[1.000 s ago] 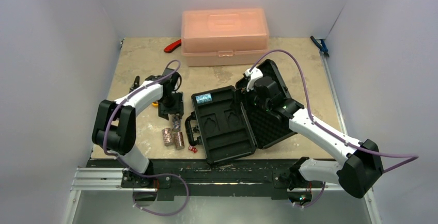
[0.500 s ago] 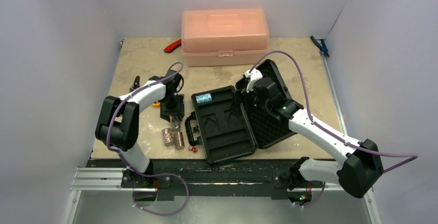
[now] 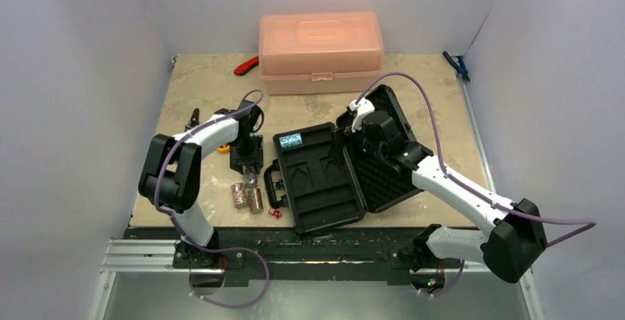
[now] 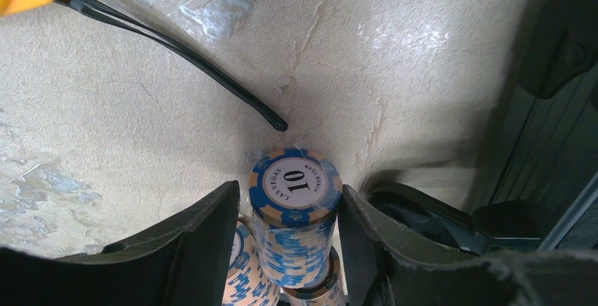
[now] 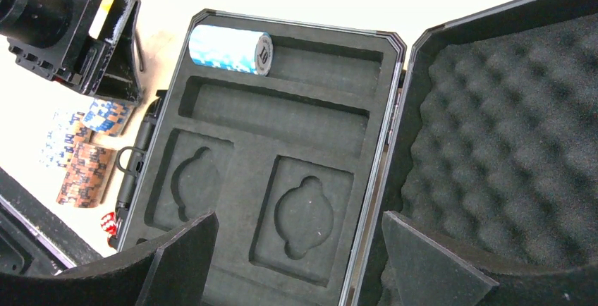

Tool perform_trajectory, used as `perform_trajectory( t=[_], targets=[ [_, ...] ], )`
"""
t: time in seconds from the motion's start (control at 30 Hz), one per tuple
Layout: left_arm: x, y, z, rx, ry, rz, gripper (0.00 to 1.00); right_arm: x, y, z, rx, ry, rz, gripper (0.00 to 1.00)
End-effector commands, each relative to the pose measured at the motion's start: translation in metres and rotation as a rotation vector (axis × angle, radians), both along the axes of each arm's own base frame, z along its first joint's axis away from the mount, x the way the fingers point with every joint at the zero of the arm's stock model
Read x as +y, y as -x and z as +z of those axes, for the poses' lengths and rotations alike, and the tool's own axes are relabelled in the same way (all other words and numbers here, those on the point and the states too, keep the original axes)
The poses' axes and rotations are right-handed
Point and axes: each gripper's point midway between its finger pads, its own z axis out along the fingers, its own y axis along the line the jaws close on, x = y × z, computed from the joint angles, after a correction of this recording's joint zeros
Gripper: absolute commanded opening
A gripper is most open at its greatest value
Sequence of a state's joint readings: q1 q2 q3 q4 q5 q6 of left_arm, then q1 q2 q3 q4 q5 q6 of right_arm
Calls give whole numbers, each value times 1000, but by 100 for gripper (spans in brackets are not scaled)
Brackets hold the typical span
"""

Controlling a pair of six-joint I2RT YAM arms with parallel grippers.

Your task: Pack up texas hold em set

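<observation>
One blue chip stack point(image 4: 294, 239) fills the left tool's point(image 4: 289, 192) gap, briefcase point(image 4: 546, 154) edge near.

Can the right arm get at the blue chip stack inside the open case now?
Probably yes: the right gripper hangs open above the case, and nothing covers the blue chip stack in its slot.

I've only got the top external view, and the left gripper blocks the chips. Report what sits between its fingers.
Observer: A blue-and-white stack of poker chips marked 10 lies on its side between the fingers of the left gripper; whether they pinch it, I cannot tell.
Operator: Now check the right gripper.
Observer: The right gripper is open and empty above the black foam-lined briefcase.
Operator: Describe that blue speck in the case.
Observer: It is another blue-and-white chip stack, lying on its side in the outermost long slot.
</observation>
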State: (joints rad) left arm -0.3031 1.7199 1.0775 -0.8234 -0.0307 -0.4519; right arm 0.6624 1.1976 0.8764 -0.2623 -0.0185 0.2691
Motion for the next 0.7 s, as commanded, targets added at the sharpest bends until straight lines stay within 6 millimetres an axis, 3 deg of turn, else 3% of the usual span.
perform_trajectory(
  t=[0.0, 0.23, 0.67],
  targets=[
    [-3, -17, 7, -51, -4, -3, 52, 6, -2, 7, -19, -33, 10, 91],
    [-4, -18, 8, -31, -12, -10, 51, 6, -2, 6, -19, -30, 9, 91],
    [-7, -14, 10, -10, -5, -20, 23, 2, -1, 11, -28, -30, -1, 91]
  ],
)
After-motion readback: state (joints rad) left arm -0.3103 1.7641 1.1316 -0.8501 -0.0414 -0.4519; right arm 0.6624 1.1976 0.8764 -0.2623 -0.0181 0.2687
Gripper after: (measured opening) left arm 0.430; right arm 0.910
